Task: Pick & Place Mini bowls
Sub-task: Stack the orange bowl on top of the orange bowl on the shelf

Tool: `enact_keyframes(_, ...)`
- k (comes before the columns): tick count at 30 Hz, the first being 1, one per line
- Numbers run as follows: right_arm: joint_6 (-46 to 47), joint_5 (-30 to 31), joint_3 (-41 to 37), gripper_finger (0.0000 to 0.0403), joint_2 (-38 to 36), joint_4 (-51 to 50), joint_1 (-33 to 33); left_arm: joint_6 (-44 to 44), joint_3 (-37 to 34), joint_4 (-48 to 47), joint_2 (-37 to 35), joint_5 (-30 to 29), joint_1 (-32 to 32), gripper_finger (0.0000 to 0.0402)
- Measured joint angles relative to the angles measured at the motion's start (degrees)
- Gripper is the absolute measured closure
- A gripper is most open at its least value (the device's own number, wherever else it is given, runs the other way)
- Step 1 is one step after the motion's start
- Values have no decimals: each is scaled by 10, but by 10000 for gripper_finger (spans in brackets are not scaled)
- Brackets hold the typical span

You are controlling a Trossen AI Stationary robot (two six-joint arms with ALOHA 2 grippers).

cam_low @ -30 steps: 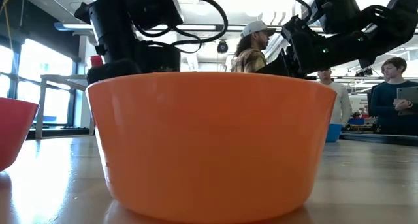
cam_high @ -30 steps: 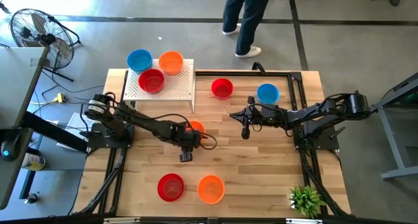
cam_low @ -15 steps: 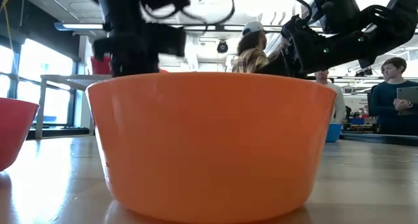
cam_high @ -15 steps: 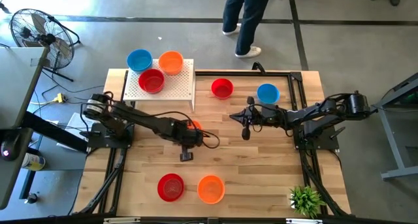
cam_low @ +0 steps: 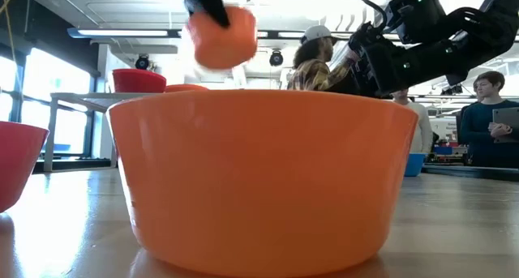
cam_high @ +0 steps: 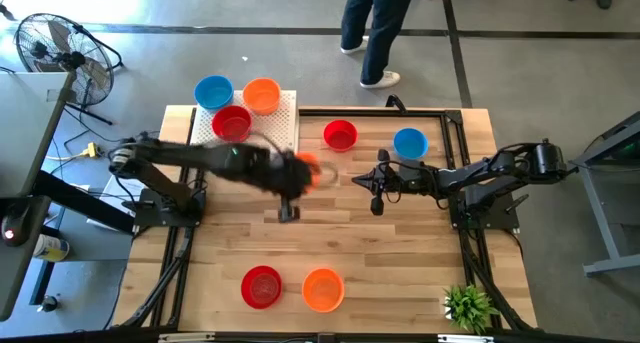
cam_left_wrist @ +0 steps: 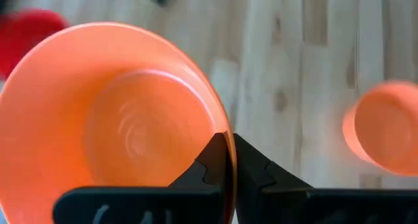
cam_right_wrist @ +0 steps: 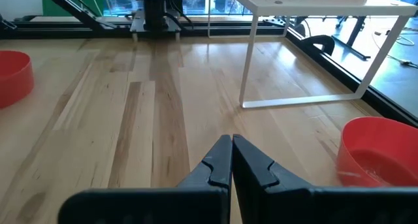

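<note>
My left gripper (cam_high: 299, 176) is shut on an orange mini bowl (cam_high: 307, 168) and holds it in the air over the table's middle; the low view shows this bowl (cam_low: 224, 35) high up. My right gripper (cam_high: 375, 196) hovers shut and empty right of centre, with a red bowl (cam_high: 340, 135) and a blue bowl (cam_high: 410, 141) standing on the table beyond it. On the white perforated stand (cam_high: 275, 138) at the far left sit a red bowl (cam_high: 232, 123), a blue bowl (cam_high: 214, 91) and an orange bowl (cam_high: 262, 95). My left gripper pinches the orange bowl's rim (cam_left_wrist: 228, 136), one finger (cam_left_wrist: 210, 160) inside the bowl and the other (cam_left_wrist: 256, 164) outside its wall. The fingers come from above, pointing down. The bowl hangs lifted clear of the table, its opening toward the wrist camera.
A red bowl (cam_high: 262, 286) and an orange bowl (cam_high: 322, 289) stand near the table's front edge; the orange one (cam_low: 263, 181) fills the low view. A small green plant (cam_high: 468, 306) stands at the front right corner. People stand beyond the table.
My left gripper has shut on the orange bowl's rim, then risen and swung toward the far edge and the white stand. The bowl, which stood on the table, is now lifted clear.
</note>
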Motion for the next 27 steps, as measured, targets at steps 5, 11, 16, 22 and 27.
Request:
enact_keyframes(5, 0, 0, 0, 402, 0, 0, 0, -4, 111, -133, -6, -18, 84, 400)
enact_keyframes(11, 1, 0, 0, 403, 0, 0, 0, 37, 208, -186, -5, -33, 223, 401)
enact_keyframes(16, 1, -2, 0, 403, 0, 2, 0, 77, 216, -199, -5, 22, 354, 401)
enact_keyframes(22, 1, -2, 0, 403, 0, 3, 0, 113, 215, -193, 31, 70, 460, 401)
enact_keyframes(27, 1, -2, 0, 403, 0, 3, 0, 132, 216, -180, 66, 71, 496, 402)
